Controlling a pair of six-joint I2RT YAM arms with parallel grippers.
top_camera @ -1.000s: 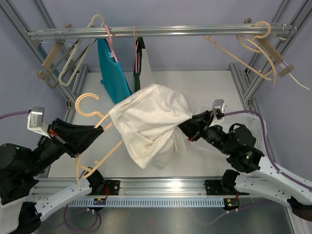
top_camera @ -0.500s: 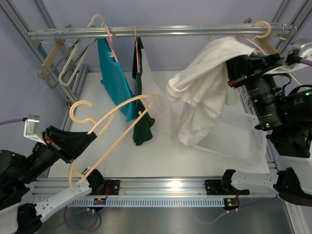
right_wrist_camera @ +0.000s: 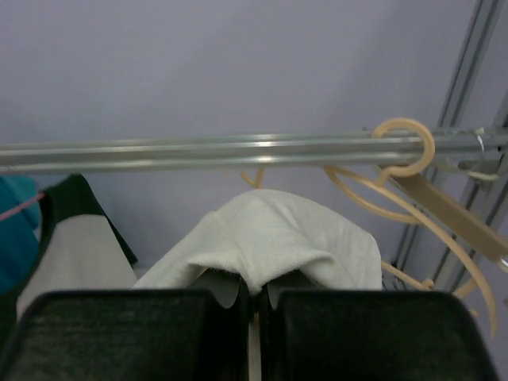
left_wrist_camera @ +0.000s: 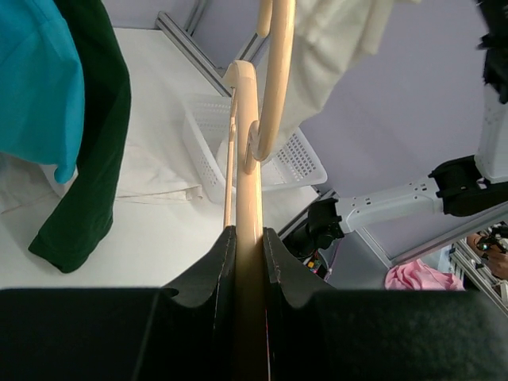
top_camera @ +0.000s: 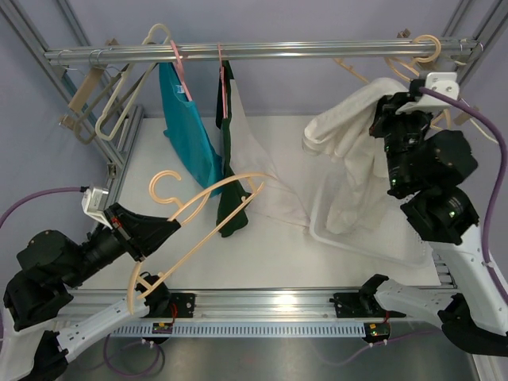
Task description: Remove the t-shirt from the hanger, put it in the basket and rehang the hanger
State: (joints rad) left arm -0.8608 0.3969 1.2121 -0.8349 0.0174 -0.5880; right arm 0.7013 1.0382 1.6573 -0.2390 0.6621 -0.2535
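My right gripper (top_camera: 386, 107) is shut on the white t-shirt (top_camera: 353, 159) and holds it high at the right; the shirt hangs down over the white basket (top_camera: 381, 242). In the right wrist view the shirt (right_wrist_camera: 270, 238) drapes over my closed right gripper (right_wrist_camera: 254, 295). My left gripper (top_camera: 176, 225) is shut on the bare beige hanger (top_camera: 210, 202), which sticks up and to the right, free of the shirt. In the left wrist view the hanger (left_wrist_camera: 248, 198) runs between my closed left gripper's (left_wrist_camera: 248, 238) jaws.
A metal rail (top_camera: 238, 51) crosses the back with a teal shirt (top_camera: 186, 127) and a dark green shirt (top_camera: 230, 175) hanging on it. Spare beige hangers hang at the left (top_camera: 111, 95) and right (top_camera: 421, 71) ends. Frame posts stand at both sides.
My right gripper has risen and swung right with the t-shirt, bringing it over the basket. My left gripper has carried the empty hanger a little down.
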